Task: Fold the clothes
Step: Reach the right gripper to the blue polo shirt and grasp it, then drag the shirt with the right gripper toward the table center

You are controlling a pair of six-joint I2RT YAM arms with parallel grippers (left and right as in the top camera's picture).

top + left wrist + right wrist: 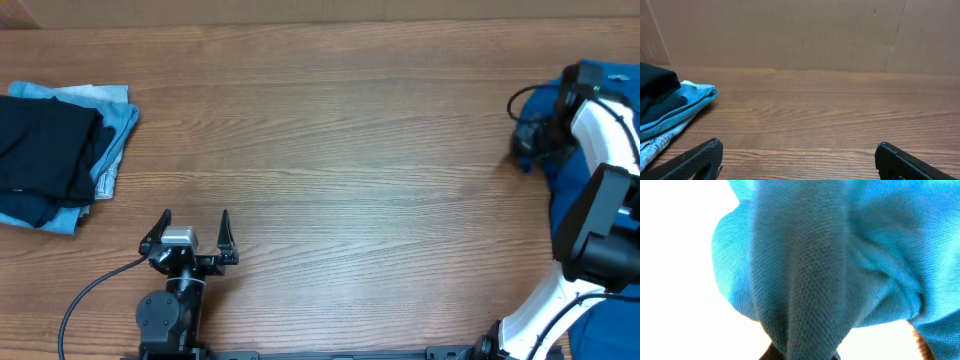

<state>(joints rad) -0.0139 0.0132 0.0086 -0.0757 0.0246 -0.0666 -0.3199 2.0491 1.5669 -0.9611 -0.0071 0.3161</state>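
The clothes, a deep-blue shirt, lie bunched at the table's right edge under my right arm. In the right wrist view its knit fabric fills the frame and narrows to a pinched fold at the bottom. My right gripper is shut on that fold; only dark slivers of its fingers show beside the cloth. My left gripper is held raised near the front edge, left of centre, wide open with bare wood between its fingers. It is far from the shirt.
A folded black garment lies on a folded pale light-blue one at the far left; both show at the left of the left wrist view. A brown wall backs the wooden table.
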